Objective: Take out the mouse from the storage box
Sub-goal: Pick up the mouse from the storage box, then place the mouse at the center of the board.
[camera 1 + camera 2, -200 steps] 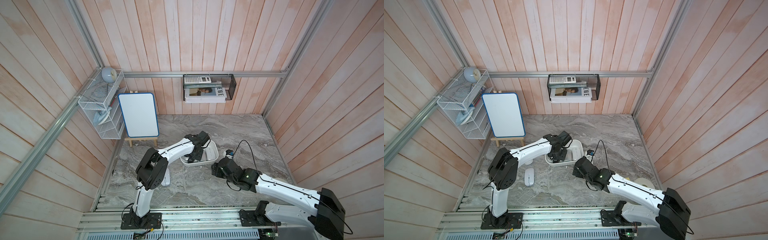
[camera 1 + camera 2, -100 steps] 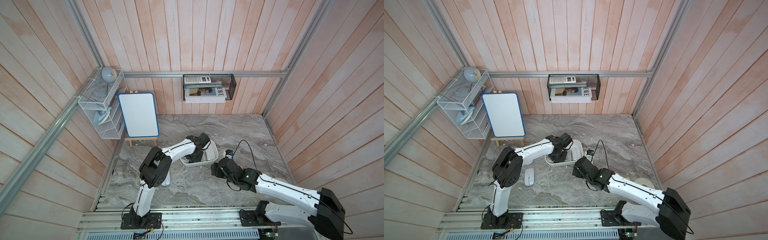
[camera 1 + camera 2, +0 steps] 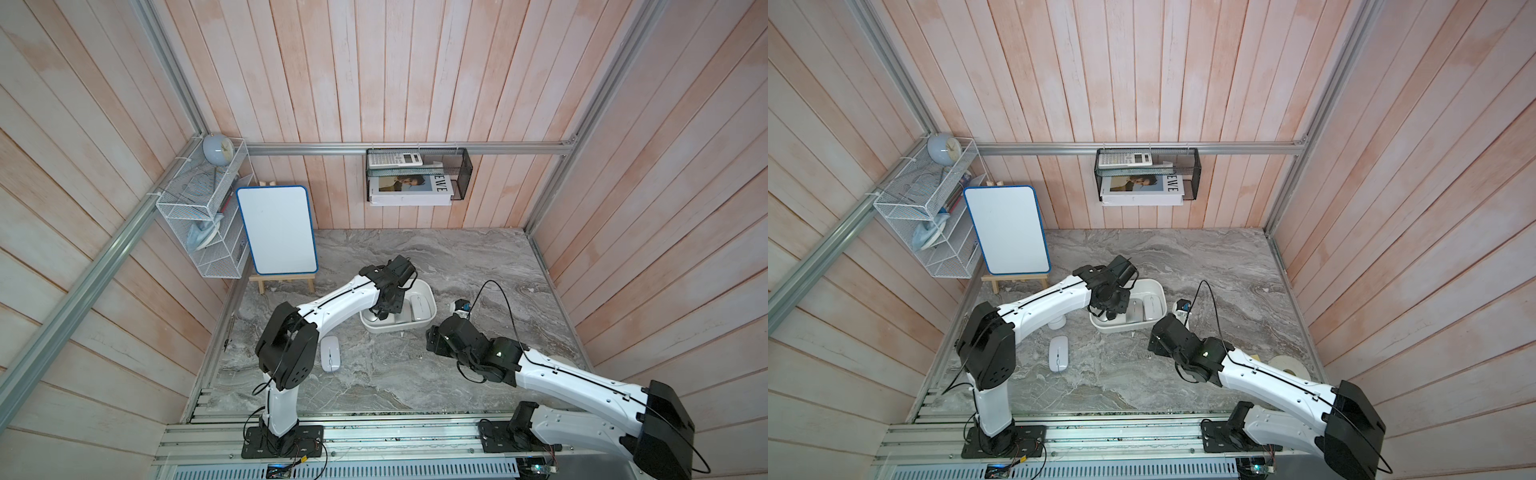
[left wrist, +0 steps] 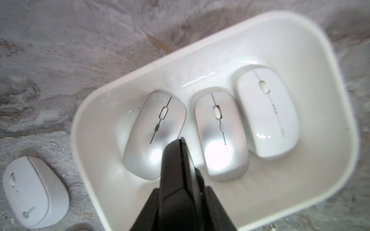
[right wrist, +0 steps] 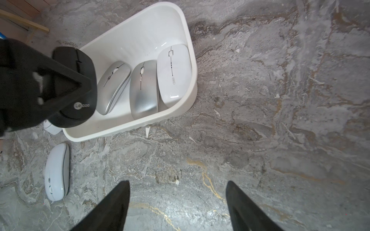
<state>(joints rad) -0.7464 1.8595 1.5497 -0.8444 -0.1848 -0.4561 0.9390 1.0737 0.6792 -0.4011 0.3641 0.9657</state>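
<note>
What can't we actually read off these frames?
- Black mouse: in the right wrist view the left gripper covers part of it. The fingers hold it.
- Storage box, inside near that gripper: hidden by the left arm in both top views.
- Small object by the cable: too small to identify.
- Pale roll: partly behind the right arm.

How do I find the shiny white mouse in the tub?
Find the white storage box in the middle of the grey marble table. Inside, the white mouse lies at the end of the row, against the wall. It is glossy white; the two silver mice beside it are not.
</note>
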